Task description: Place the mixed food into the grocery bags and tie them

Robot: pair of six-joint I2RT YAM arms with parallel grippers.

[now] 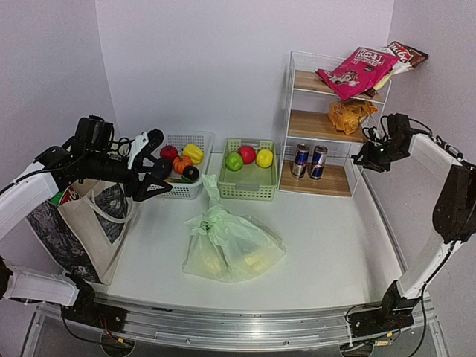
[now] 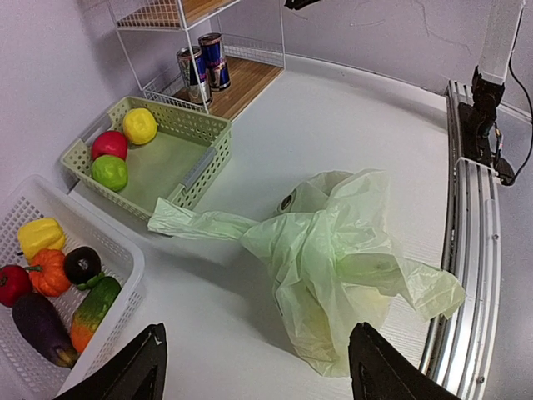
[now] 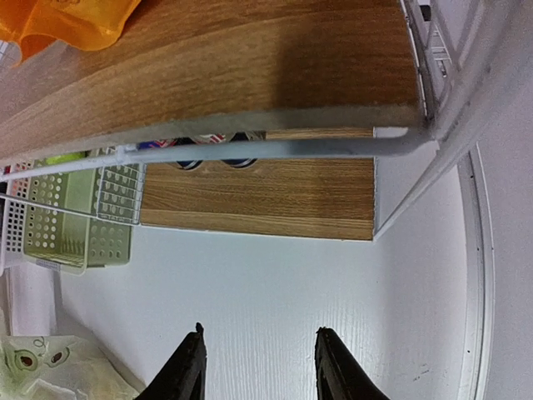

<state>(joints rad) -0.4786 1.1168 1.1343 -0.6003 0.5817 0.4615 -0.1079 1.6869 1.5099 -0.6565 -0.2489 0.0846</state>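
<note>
A white slotted basket [image 1: 186, 191] sits toward the far left corner of the white worktop [image 1: 327, 238]. It holds a yellow pepper [image 2: 40, 236], a small orange pumpkin [image 2: 48, 272], a red tomato [image 2: 10, 283], a long purple aubergine [image 2: 40, 327], a dark round vegetable [image 2: 82, 263] and a green-and-orange one [image 2: 94, 308]. Just beside it on the right stands a green slotted basket [image 1: 249, 192] with a green apple [image 2: 109, 172] and a red apple [image 2: 110, 144] at its far end. A white wire rack [image 1: 312, 123] with three wooden shelves fills the far right corner. An aluminium rail [image 1: 245, 327] runs along the near edge.
</note>
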